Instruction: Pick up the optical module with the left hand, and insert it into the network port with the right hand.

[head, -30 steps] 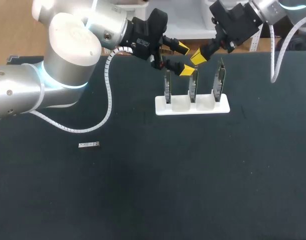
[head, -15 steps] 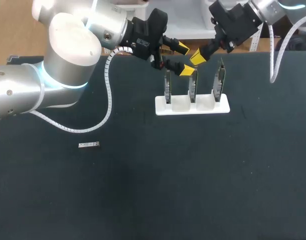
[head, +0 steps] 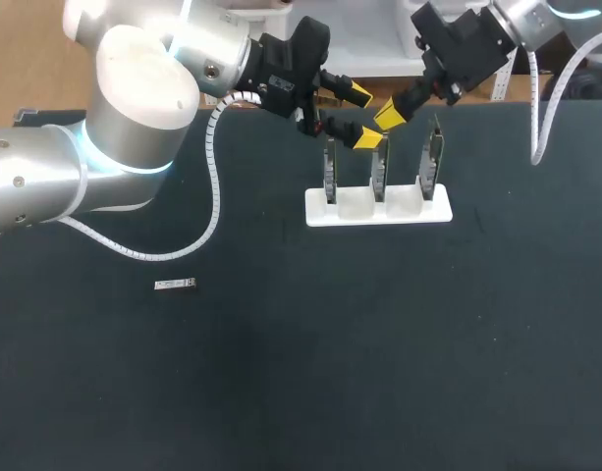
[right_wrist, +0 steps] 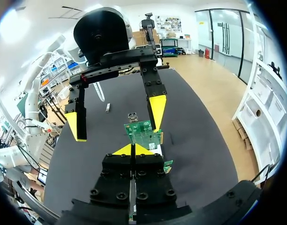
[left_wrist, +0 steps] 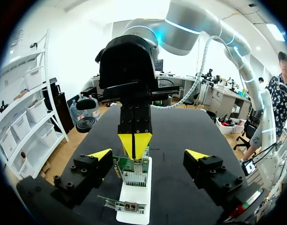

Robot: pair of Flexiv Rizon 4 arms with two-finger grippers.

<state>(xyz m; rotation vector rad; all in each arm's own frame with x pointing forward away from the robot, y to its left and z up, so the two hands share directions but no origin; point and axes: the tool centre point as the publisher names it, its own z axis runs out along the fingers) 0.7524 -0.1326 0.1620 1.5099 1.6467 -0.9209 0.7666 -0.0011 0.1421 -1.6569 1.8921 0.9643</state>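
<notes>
A: Where is the optical module (head: 175,285) found?

B: It is seen lying flat on the dark bench (head: 310,373), toward the left side and well apart from both arms. It is touched by nothing.

A: How are the left fingers (head: 367,138) held?

B: They are spread wide, and nothing is held between them. In the head view they are placed near the far edge of the bench, above the left half of the white holder (head: 377,210). One yellow tip is set higher. The other is set lower, just beside the top of the middle board (head: 379,169). In the left wrist view the holder is seen ahead of them, between the two tips.

A: What is carried by the holder?

B: Three circuit boards (head: 330,169) are stood upright in it, side by side in a row.

A: And the right fingers (head: 390,111)?

B: They are pressed together into a single yellow point, and nothing is gripped. In the left wrist view that point is aimed downward, just above the middle board, between the two spread left tips. Whether the board is touched cannot be told.

A: What is shown by the right wrist view?

B: A green board is seen just ahead of the closed tips, with the left arm's spread fingers beyond it.
</notes>
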